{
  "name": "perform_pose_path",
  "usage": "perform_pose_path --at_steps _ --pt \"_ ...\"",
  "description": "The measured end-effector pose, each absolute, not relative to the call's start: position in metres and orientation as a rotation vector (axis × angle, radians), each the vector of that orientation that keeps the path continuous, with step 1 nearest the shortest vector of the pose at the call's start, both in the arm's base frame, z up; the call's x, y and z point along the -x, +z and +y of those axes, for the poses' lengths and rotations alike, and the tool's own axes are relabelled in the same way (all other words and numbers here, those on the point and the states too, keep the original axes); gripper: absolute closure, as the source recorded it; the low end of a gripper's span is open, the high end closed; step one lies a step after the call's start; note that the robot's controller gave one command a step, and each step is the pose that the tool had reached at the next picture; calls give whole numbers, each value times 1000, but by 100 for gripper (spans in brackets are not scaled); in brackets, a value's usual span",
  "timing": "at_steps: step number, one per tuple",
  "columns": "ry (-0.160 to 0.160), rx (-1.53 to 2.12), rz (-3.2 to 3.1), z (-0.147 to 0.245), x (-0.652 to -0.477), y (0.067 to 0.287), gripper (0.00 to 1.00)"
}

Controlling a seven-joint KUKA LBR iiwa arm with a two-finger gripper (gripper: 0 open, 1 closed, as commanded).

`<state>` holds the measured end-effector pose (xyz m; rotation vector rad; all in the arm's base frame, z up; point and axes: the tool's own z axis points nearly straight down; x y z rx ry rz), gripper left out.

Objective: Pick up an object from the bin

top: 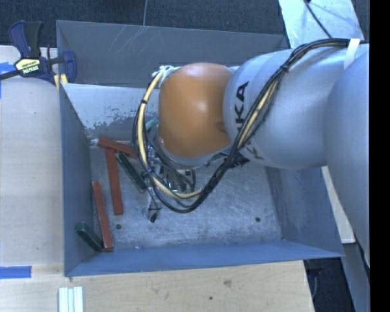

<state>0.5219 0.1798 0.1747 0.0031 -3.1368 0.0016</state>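
My gripper (171,175) is low over the left middle of the bin, mostly hidden under the arm's orange cover and cables. Just to its left a dark green bar (131,170) lies slanted on the floor. Beside that a red-brown bar (115,186) runs lengthwise, with a short red-brown piece (114,145) angled across its upper end. A second red-brown bar (103,216) lies along the left wall, and a dark green handle-like piece (87,235) sits at its lower end in the front left corner. Nothing shows in the gripper's grasp.
The arm comes in from the right and covers the bin's back and right part. Bare grey floor shows along the front and front right. The left wall stands close to the bars.
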Motion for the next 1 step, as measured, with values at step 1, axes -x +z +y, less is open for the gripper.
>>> perform_pose_path --at_steps 1 --pt "2 587 -3084 187 -519 89 0"
